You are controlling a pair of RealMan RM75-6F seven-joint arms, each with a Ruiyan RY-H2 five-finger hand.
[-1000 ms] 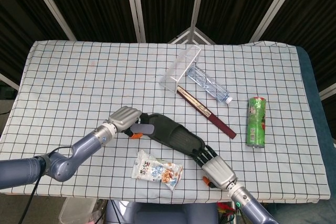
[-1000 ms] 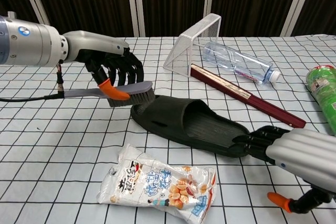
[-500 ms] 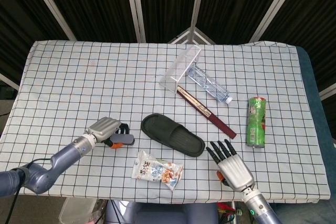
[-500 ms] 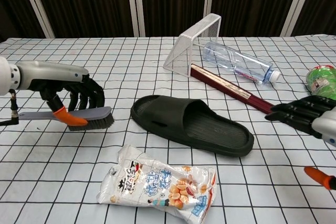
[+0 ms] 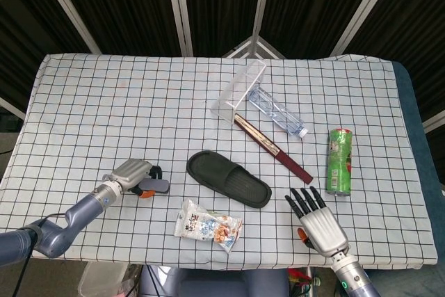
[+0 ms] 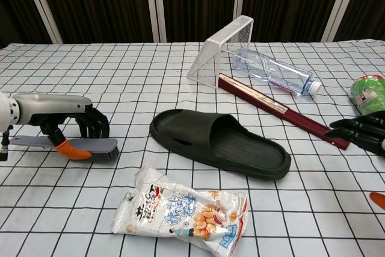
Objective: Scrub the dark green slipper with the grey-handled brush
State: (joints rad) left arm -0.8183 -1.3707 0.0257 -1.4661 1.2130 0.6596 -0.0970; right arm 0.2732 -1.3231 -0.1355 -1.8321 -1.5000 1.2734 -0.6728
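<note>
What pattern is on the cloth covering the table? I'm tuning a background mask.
The white tablecloth has a thin black grid pattern, clearest in the head view.

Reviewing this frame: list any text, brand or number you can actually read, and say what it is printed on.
Snack bag: large printed characters and small print, not legible here.
Water bottle: label too faint to read.
Green can: printing too small and blurred to read.
Dark red folded hand fan: pale strip with no readable text.
Dark green slipper and grey-handled brush: no markings visible.
</note>
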